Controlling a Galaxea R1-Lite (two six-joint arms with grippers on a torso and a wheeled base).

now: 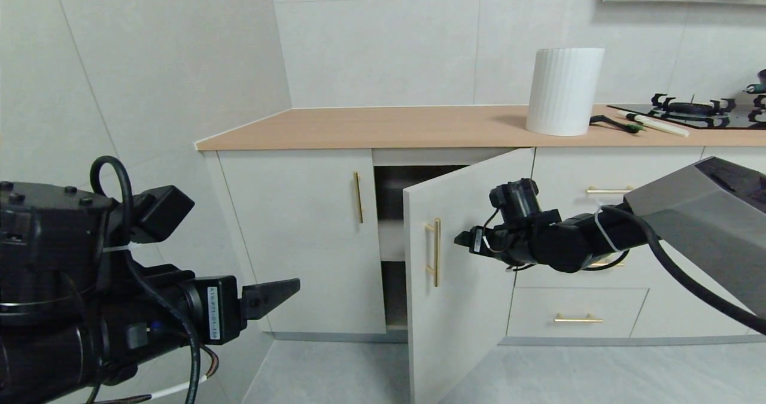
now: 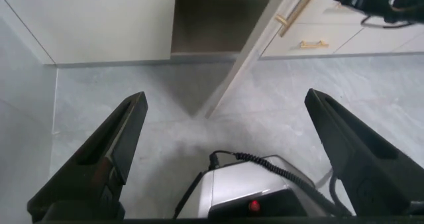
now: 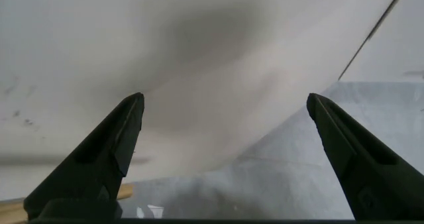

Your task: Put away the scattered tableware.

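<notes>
- right pincer (image 1: 462,238) spread wide, panel of the open cabinet door (image 1: 467,320) just in front of it, gold handle off to its left
- left pincer (image 2: 225,95) wide too, holding nothing, floor (image 2: 179,98) under it

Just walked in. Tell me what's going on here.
The robot faces a kitchen cabinet whose door stands partly open. Its right gripper, jaws open, is up close to the door beside the gold handle, gripping nothing. The left gripper hangs low off to the left, open and empty. No tableware is in hand yet; a white ribbed container and some utensils sit on the countertop near the stove.
</notes>
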